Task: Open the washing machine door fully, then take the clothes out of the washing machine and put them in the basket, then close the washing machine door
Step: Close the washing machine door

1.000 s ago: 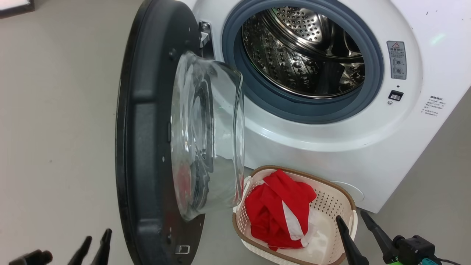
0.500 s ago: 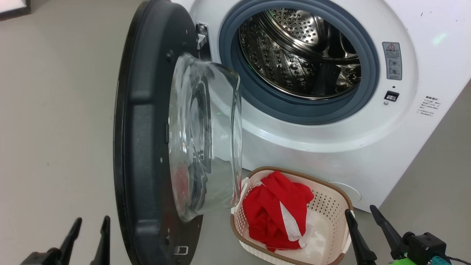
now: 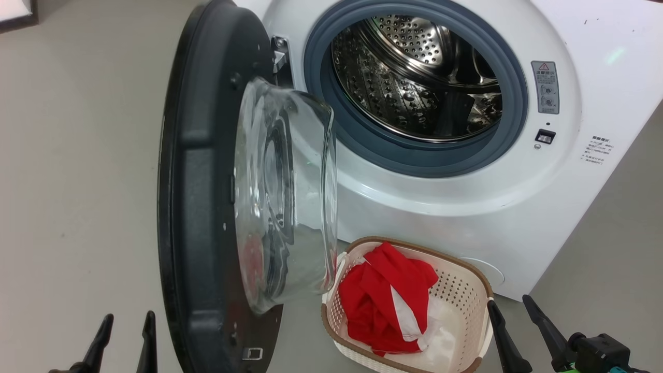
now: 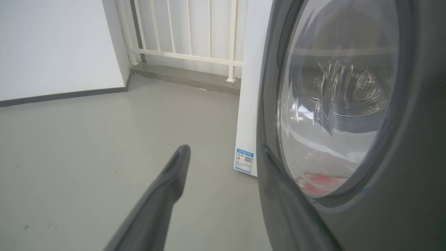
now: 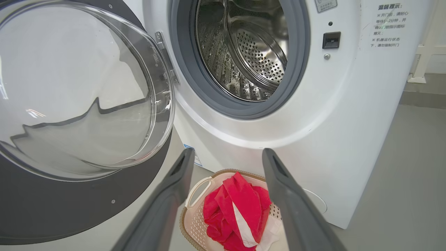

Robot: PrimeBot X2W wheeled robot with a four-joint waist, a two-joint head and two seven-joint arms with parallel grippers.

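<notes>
**Operator:** Where did the load stand at this point?

**Tech:** The clothes [image 3: 383,305] lay heaped in the basket [image 3: 414,247]. It sat on the floor [image 3: 77,155] at the foot of the washer [image 3: 466,207], just beside the lower edge of the door [image 3: 202,207]. The door hung wide open on its hinge [image 3: 278,52]. The visible part of the drum [image 3: 414,77] showed no fabric. Judge unloading done and closing due.

**Operator:** And the grippers?

**Tech:** Your left gripper [image 3: 130,315] was spread and empty, low on the door's outer side. One finger [image 4: 278,188] lay close to the rim; contact could not be confirmed. Your right gripper [image 3: 508,300] was likewise spread and empty, near the basket's right corner.

**Operator:** What could have failed from there?

**Tech:** Three faults were possible.
1. The glass bowl [image 3: 290,197] projected inward, and the basket lay near its sweep. A swing could have clipped the rim or the heap and shifted the basket.
2. A push from one finger on the glossy rim could have slipped, leaving the door ajar.
3. Your right gripper, if raised before the opening, could have been caught between door and gasket [image 3: 414,163]. You needed it clear first.
</notes>
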